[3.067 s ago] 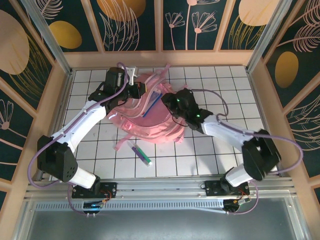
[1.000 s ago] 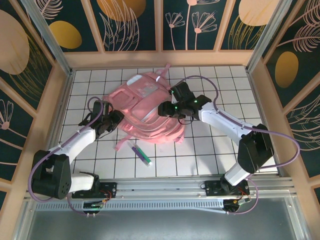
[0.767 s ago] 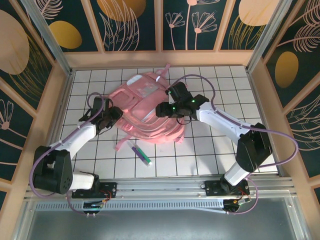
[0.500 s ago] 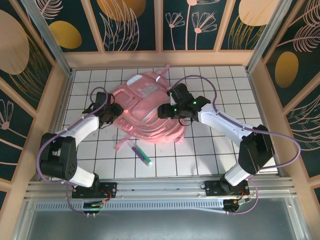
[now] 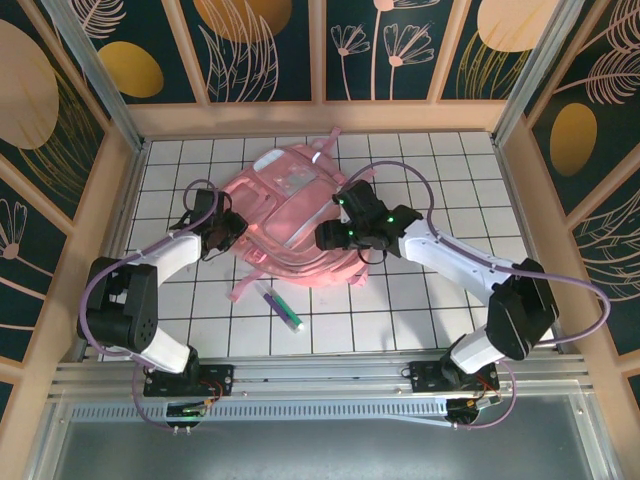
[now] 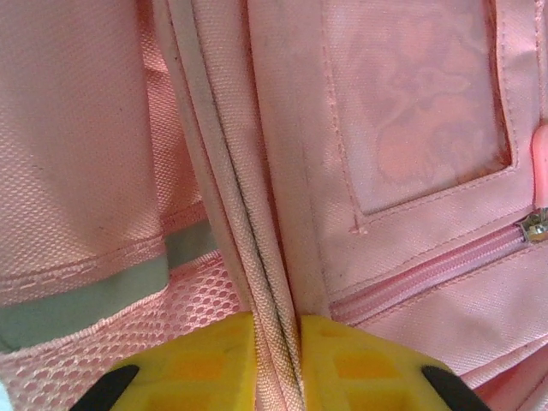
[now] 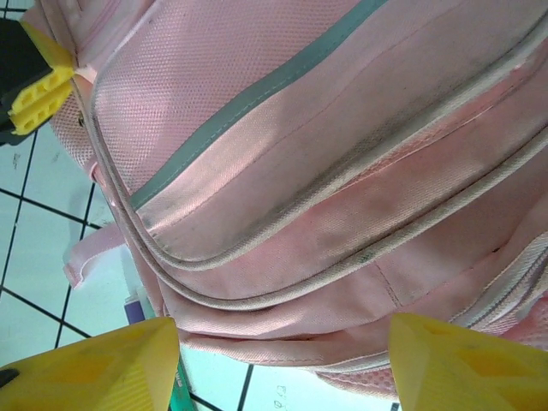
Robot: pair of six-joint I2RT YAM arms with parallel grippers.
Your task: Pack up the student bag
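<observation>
The student bag (image 5: 290, 215), a large pink backpack with grey reflective strips, lies flat in the middle of the tiled table. My left gripper (image 5: 229, 231) is at its left edge. In the left wrist view that gripper (image 6: 276, 334) is shut on a piped seam of the bag (image 6: 411, 111), the ridge pinched between the yellow fingers (image 6: 197, 364). My right gripper (image 5: 335, 236) hovers over the bag's right half. Its jaws (image 7: 278, 368) stand open and wide apart above the bag's (image 7: 342, 171) lower edge, holding nothing.
A purple and a green marker (image 5: 282, 306) lie side by side on the tiles just in front of the bag, also as marker tips (image 7: 178, 381) beside my right finger. A loose pink strap (image 5: 243, 290) trails toward them. Wooden walls ring the table.
My left gripper moved down to the bag's left edge and closed on its seam. My right gripper slid slightly nearer over the bag and opened a little wider.
</observation>
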